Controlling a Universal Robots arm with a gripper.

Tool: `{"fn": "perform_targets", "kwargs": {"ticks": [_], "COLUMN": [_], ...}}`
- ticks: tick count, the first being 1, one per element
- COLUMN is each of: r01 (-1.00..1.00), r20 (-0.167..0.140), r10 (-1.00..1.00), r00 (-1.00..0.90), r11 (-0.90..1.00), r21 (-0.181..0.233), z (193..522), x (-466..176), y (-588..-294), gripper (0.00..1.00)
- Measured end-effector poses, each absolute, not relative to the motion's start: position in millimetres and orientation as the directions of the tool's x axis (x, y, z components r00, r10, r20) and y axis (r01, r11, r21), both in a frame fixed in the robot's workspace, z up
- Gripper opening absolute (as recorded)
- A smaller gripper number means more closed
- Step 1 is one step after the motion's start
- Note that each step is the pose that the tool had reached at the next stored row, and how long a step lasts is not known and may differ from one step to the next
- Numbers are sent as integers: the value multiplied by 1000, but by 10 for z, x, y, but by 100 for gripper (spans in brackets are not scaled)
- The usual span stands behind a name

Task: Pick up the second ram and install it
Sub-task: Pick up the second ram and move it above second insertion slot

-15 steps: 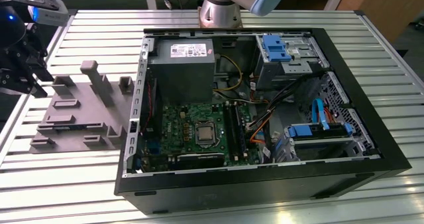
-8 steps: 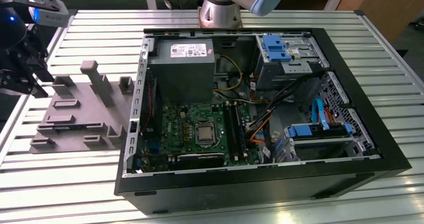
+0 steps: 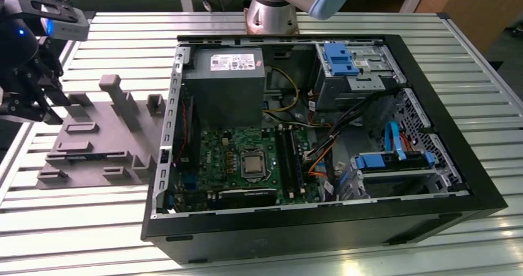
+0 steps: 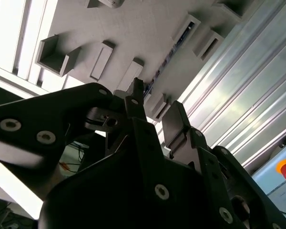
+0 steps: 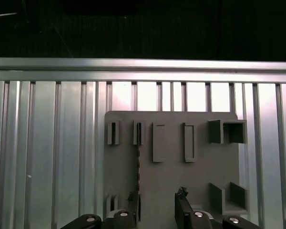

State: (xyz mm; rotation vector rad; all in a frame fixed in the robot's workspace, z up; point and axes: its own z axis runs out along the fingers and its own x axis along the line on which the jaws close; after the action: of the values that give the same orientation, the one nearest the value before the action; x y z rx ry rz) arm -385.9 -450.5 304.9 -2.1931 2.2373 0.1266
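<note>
Two fingers of your tool [image 5: 157,196] stand apart, holding nothing, above the grey fixture tray [image 5: 171,176] on the bench [image 5: 47,157]. The second ram [image 5: 138,164] sits on edge in that tray.

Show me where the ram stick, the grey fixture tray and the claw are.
Second ram [image 5: 138,167]: first wrist view, middle of its thin edge.
Grey fixture tray [image 5: 169,179]: first wrist view, bare flat centre.
Claw [image 5: 157,202]: first wrist view, gap midway between its fingertips.
</note>
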Motion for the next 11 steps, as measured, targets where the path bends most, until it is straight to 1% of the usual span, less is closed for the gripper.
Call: {"fn": "perform_targets", "kwargs": {"ticks": [4, 11], "r01": [-998, -998], "r20": [-62, -63], "r10": [-998, -998], "r00": [-21, -21], "r11": [18, 18], "r21": [53, 53], "z": [2982, 2965], "x": [-3860, -3860], "y": [-4510, -4510], "gripper": [43, 43]}}
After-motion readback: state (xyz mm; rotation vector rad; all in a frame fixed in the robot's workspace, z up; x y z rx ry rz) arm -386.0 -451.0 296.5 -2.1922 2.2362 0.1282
